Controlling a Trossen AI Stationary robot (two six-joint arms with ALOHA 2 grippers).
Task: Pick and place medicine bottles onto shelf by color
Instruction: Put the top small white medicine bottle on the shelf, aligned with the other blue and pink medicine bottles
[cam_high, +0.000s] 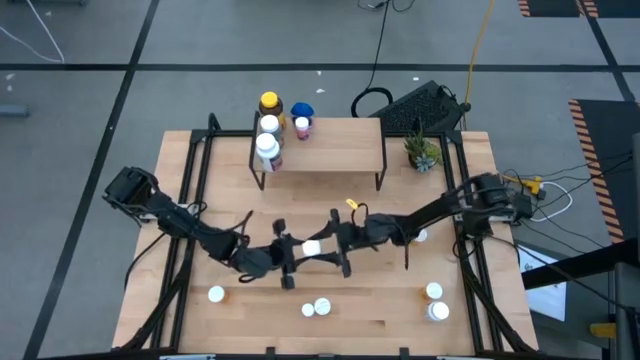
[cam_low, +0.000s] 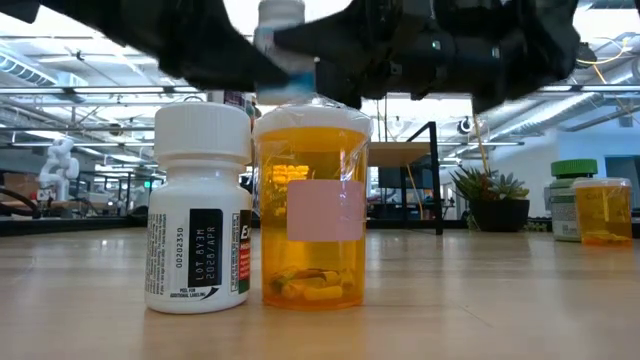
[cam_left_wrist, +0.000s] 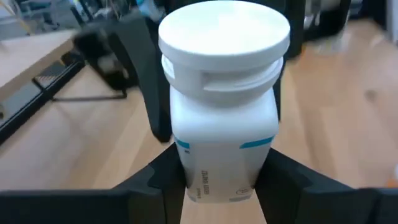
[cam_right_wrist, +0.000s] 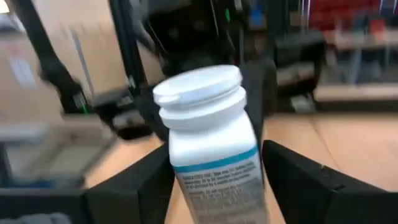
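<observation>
A white medicine bottle (cam_high: 312, 247) with a white cap and a blue stripe hangs in the air over the middle of the table, between my two grippers. My left gripper (cam_high: 298, 256) comes from the left and is shut on it. My right gripper (cam_high: 328, 246) comes from the right, open, with its fingers (cam_right_wrist: 292, 180) on either side of the bottle (cam_right_wrist: 214, 155). The shelf (cam_high: 330, 150) stands at the far side. At its left end are several bottles: a yellow-capped one (cam_high: 268, 103), white ones (cam_high: 267, 140) and a blue-capped one (cam_high: 301, 112). My left gripper pinches the lower body of the white bottle (cam_left_wrist: 217, 177) between its two fingers (cam_left_wrist: 171, 180). The bottle stands cap up out of the fingers, lifted clear of the table.
Loose bottles stand near the front edge (cam_high: 216, 294) (cam_high: 316, 307) (cam_high: 436, 302); in the low view a white one (cam_low: 198, 210) and an orange one (cam_low: 312, 210) stand closest. A small potted plant (cam_high: 422, 152) is right of the shelf. The shelf's right part is bare.
</observation>
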